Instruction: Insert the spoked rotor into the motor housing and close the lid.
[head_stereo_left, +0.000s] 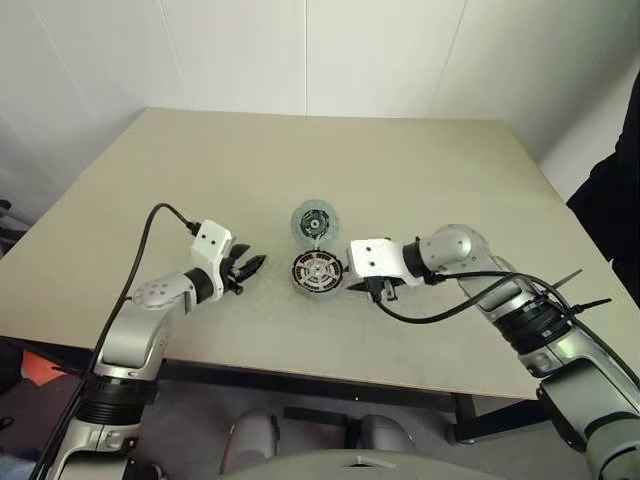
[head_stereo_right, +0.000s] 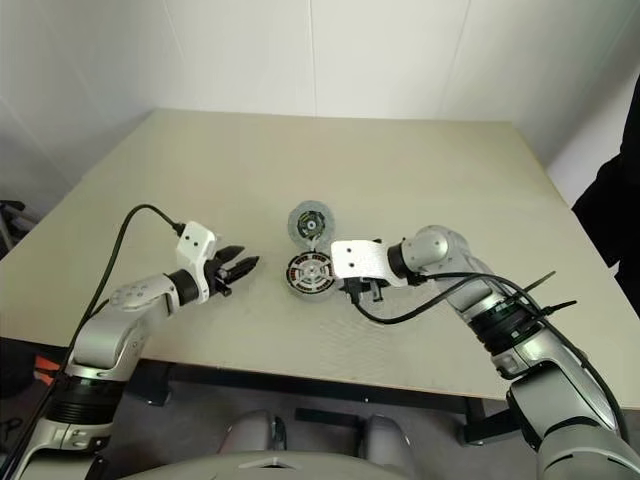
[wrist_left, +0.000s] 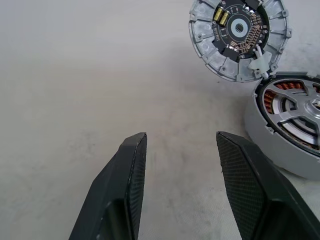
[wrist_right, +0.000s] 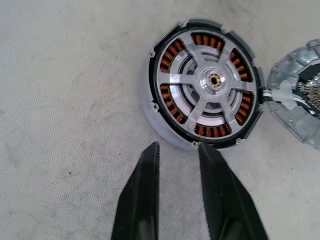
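the left gripper (head_stereo_left: 254, 264) is hovering low over the tabletop (head_stereo_left: 400, 170), just to the left of the motor housing (head_stereo_left: 300, 283), with its jaws standing partly apart and gripping nothing; it is sitting off to the side, probably so that it is keeping the middle free while staying near enough to steady the housing if needed. in the middle the motor housing is resting flat on the tabletop, and the spoked rotor (wrist_right: 210, 82) is already sitting down inside it, its silver spokes lying level over the ring of copper windings, so the insertion looks done. the lid (head_stereo_left: 316, 222) is lying swung fully open on the far side of the housing, joined to it at the rim by the small white hinge (wrist_left: 260, 62), with its dark circuit face turned up; it is lying that way because nothing can go into the cup with it folded over, and it is not yet closed. on the right, the right gripper (wrist_right: 176, 148) is angling down at the right edge of the housing, jaws a little apart and empty, one tip right against the housing's rim, seemingly just freed from the rotor and placed to go for the lid next
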